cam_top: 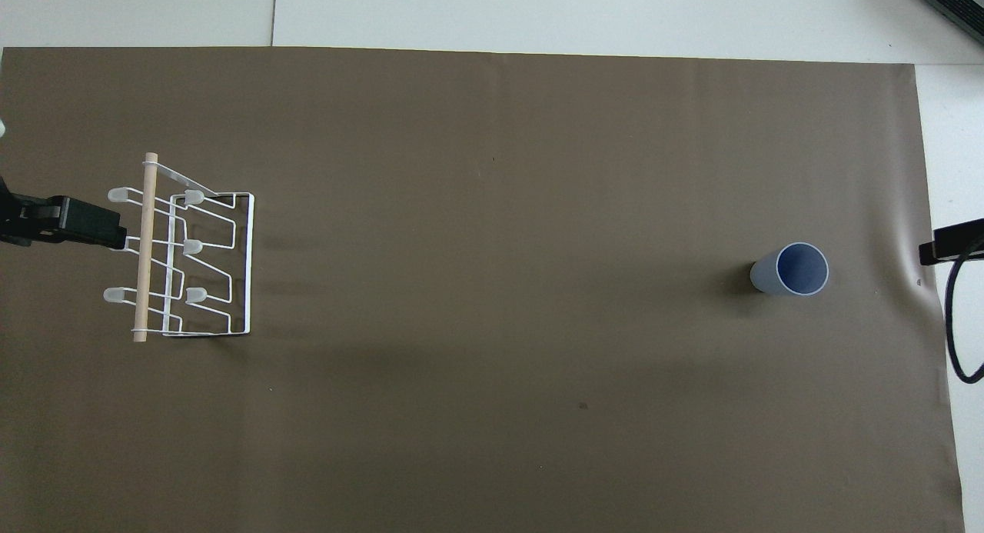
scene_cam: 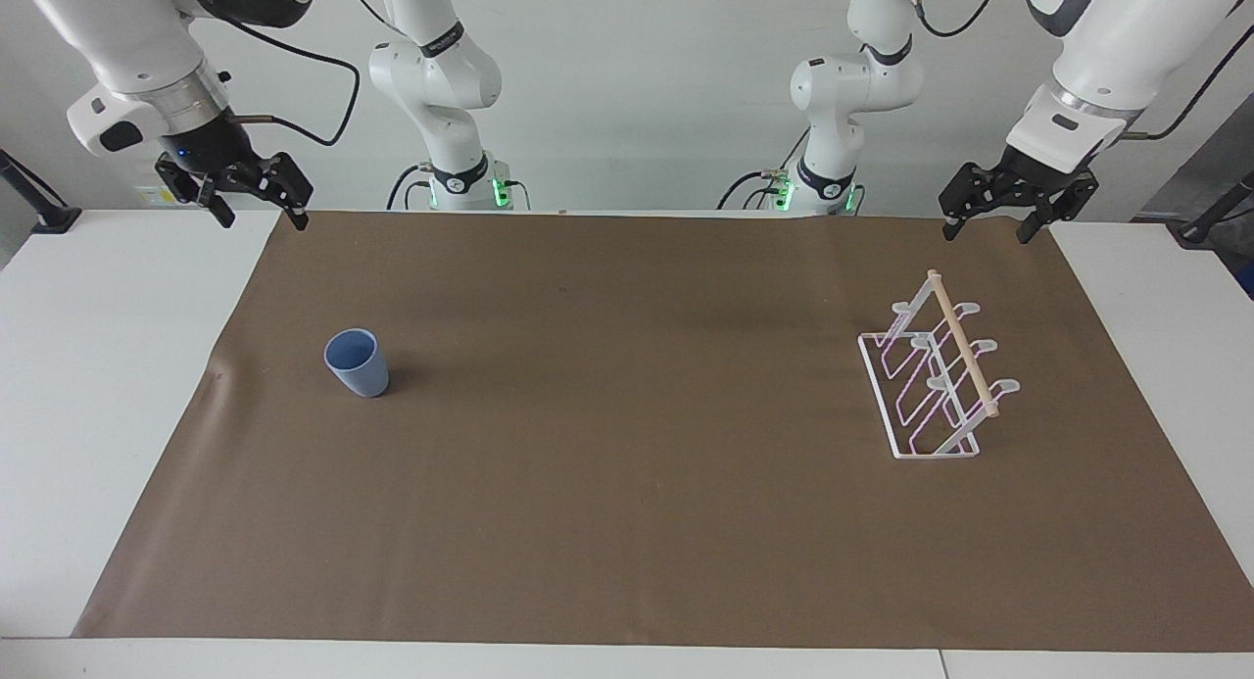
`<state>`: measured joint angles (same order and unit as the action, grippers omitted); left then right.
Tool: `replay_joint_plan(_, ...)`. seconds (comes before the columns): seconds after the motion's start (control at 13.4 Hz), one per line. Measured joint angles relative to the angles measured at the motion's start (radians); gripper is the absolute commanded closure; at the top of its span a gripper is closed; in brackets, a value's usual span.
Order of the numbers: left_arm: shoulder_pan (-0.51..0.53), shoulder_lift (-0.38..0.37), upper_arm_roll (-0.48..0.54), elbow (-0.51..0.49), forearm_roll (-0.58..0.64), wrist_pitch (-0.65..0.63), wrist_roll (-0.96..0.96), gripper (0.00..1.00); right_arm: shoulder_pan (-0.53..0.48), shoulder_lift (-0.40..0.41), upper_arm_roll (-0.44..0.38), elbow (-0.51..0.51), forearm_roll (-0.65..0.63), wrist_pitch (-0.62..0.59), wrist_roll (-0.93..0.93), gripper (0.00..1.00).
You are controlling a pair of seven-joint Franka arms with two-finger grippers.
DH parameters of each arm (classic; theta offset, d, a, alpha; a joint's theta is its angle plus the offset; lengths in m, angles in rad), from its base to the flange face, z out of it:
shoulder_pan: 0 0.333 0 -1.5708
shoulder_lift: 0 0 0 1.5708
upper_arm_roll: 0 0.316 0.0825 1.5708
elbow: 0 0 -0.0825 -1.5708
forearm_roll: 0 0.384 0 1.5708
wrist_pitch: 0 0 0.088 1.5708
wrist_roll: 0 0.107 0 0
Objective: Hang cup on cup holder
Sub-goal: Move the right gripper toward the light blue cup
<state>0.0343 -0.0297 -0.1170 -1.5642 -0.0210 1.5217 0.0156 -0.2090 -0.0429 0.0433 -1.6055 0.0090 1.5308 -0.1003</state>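
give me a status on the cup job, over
Left gripper and right gripper open, empty, raised at opposite ends of the mat. Cup upright at right arm's end; cup holder bare at left arm's end. Nothing between them.

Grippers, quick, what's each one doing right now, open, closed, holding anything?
Left gripper: open, holding nothing, raised at the left arm's end of the table, waiting.
Right gripper: open, holding nothing, raised at the right arm's end, waiting.
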Motion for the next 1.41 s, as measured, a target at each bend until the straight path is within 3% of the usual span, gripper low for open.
replay_joint_plan(0.74,-0.001,-0.002,0.001,0.0,0.0,0.004,-0.003,0.0,-0.003,-0.005,0.001,-0.018,0.0,0.106,0.0,0.0)
replay_joint_plan(1.04,-0.001,-0.004,0.001,0.0,0.0,0.003,-0.004,0.0,0.025,-0.036,0.006,-0.173,0.004,0.316,0.0,0.0)
replay_joint_plan(1.41,-0.001,-0.007,0.002,-0.002,0.0,0.003,-0.005,0.0,0.087,-0.037,0.012,-0.252,0.004,0.398,0.021,0.0)
